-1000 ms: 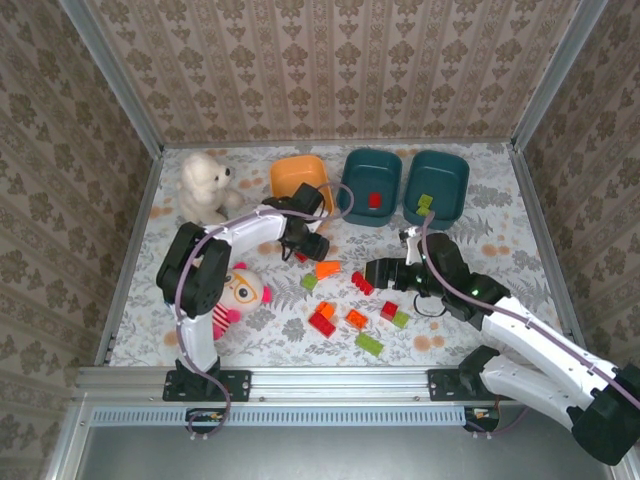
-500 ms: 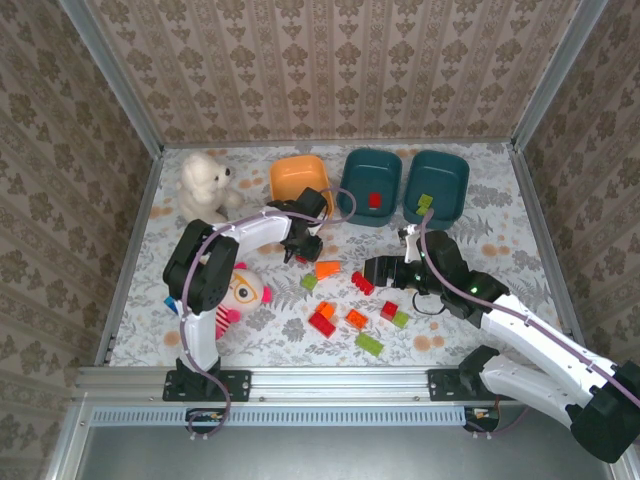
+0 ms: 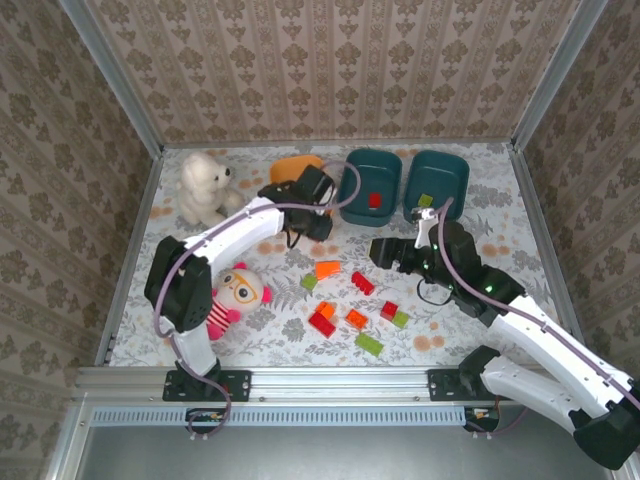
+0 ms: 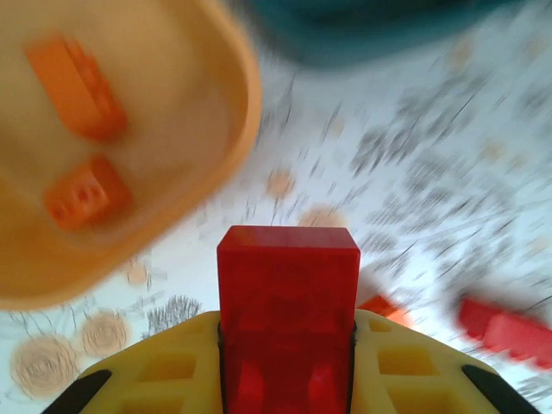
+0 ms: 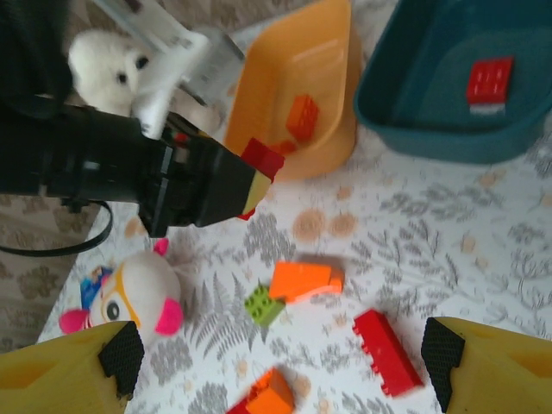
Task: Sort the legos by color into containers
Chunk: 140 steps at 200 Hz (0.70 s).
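One red brick [image 4: 287,293]: clenched between the yellow fingers of the left gripper [image 4: 287,345]; lifted off the worktop [image 3: 270,335]; just beside the near rim of the orange tub [image 4: 226,112], not over any tub
Target, by my reading: the middle teal tub [image 3: 352,165], which already holds a red brick [image 3: 374,199]; it stands just to the right of the orange tub
Wrong homes: the orange tub holds two orange bricks [image 4: 73,82]; the far-right teal tub [image 3: 458,170] holds a light green brick [image 3: 425,201]
Doing the step well: carry the brick sideways, clear of the orange rim and over the teal wall; centre it above the teal floor before letting go; release low so it does not bounce out; the wrist view is smeared, so slow down before the drop
Right gripper [image 5: 276,379]: spread wide and empty; it hovers over the loose bricks near the teal tubs' front, so the left arm should keep to the far side
Left to sort: a red brick [image 3: 362,283], an orange brick [image 3: 327,268], a green brick [image 3: 309,282] and several more scattered nearer the bases
Bystanders: white plush bear [image 3: 205,185] and plush doll [image 3: 240,290], well apart from the route
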Tool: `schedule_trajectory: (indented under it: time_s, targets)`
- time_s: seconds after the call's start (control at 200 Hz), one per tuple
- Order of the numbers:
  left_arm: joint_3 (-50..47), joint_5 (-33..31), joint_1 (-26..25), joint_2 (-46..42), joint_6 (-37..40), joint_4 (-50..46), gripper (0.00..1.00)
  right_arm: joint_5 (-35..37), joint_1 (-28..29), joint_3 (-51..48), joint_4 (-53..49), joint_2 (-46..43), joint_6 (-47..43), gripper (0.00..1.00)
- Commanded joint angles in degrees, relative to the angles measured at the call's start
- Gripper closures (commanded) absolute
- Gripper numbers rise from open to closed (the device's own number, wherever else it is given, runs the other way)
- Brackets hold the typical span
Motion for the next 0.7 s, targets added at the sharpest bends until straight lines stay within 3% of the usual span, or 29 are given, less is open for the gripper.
schedule_trajectory:
  time_s: [0.0,0.295,0.49,0.695]
  targets:
    - [7.08,3.47,0.22,1.87,-2.94,-3.13,0.79,5.65,-1.32,3.06,-1.62,0.39,0.63,0.12]
    - [35.30,9.06,1.87,24.26,-5.52,-5.54,0.79,7.10,-7.01,7.92,2.06,5.91,2.76,0.08]
    - [45.70,11.43,2.28,34.93,-9.17,-3.91,0.79,6.40,-10.64,9.50,2.36,7.81,4.07,0.08]
    - [50.00,11.33,2.35,41.10,-12.40,-3.34,0.79,5.04,-11.95,7.99,0.63,6.81,4.85,0.08]
